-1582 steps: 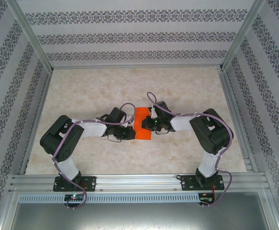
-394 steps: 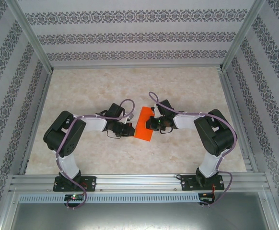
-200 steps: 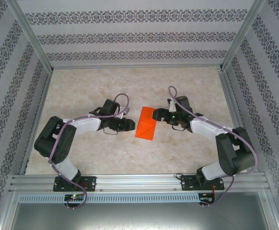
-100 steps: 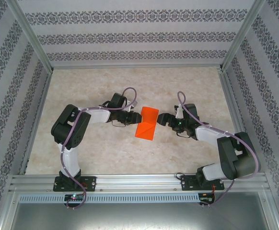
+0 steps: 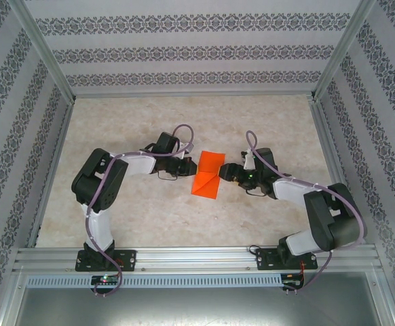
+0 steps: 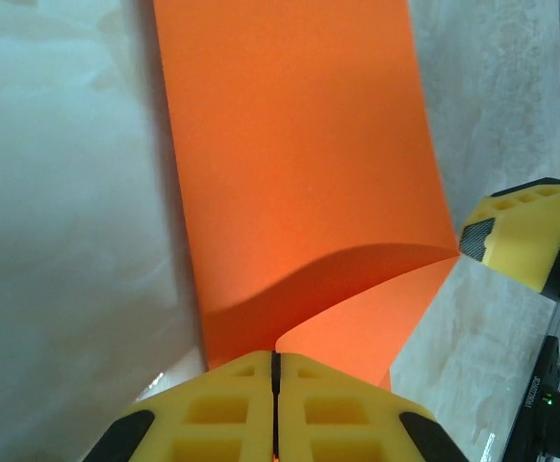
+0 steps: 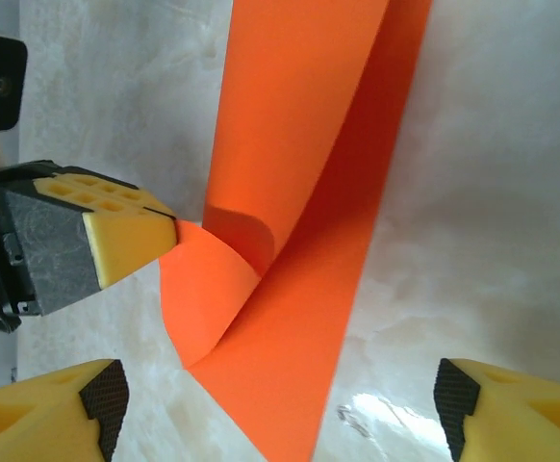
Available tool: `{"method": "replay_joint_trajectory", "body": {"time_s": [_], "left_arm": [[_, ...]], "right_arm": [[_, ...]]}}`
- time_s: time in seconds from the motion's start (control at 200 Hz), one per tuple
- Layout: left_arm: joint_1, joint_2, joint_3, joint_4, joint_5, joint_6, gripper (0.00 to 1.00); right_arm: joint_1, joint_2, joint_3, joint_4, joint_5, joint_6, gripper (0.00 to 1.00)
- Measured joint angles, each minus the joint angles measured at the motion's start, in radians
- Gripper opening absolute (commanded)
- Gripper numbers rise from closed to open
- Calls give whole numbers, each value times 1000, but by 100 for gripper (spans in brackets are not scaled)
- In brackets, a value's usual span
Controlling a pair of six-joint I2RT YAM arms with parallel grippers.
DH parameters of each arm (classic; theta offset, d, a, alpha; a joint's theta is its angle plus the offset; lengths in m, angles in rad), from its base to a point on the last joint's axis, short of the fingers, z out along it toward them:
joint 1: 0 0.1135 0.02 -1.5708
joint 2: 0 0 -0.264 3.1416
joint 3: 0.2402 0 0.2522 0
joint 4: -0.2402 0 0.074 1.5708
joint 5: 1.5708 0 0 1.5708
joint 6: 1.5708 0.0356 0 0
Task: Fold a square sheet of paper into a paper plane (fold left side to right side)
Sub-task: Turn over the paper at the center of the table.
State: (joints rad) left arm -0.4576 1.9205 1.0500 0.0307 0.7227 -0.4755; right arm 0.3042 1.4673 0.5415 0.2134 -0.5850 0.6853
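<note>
Sheet status: the square sheet of paper [image 5: 208,174] is laid mid table [image 5: 150,122] as a narrow, bright-orange folded strip, one corner curled up. That corner is pinched in the closed left gripper [image 6: 274,371]. The right gripper [image 7: 280,390] is held wide open alongside, empty.

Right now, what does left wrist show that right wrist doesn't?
Left wrist: the left gripper, fingers pressed together with no gap, on the lifted corner of the paper. Right wrist: the right gripper with its fingers wide apart, either side of the paper's near end, not touching it. Both: the orange paper curling up off the table, and the opposite arm's fingertip.
</note>
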Motion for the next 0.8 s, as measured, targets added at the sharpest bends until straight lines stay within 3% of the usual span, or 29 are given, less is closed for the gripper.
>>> {"method": "replay_joint_trajectory", "body": {"time_s": [0.33, 0.43, 0.545, 0.704, 0.799], "left_arm": [[0, -26, -14, 0, -20, 0, 10], [0, -26, -14, 0, -20, 0, 14], [0, -26, -14, 0, -20, 0, 25], [2, -43, -25, 0, -25, 0, 49], [10, -98, -61, 3, -39, -3, 63]], "right_arm": [[80, 149, 98, 44, -32, 35, 62], [93, 188, 123, 56, -35, 51, 53], [104, 222, 143, 69, -34, 68, 42], [113, 253, 150, 98, -42, 89, 8], [113, 254, 150, 116, -46, 89, 2]]}}
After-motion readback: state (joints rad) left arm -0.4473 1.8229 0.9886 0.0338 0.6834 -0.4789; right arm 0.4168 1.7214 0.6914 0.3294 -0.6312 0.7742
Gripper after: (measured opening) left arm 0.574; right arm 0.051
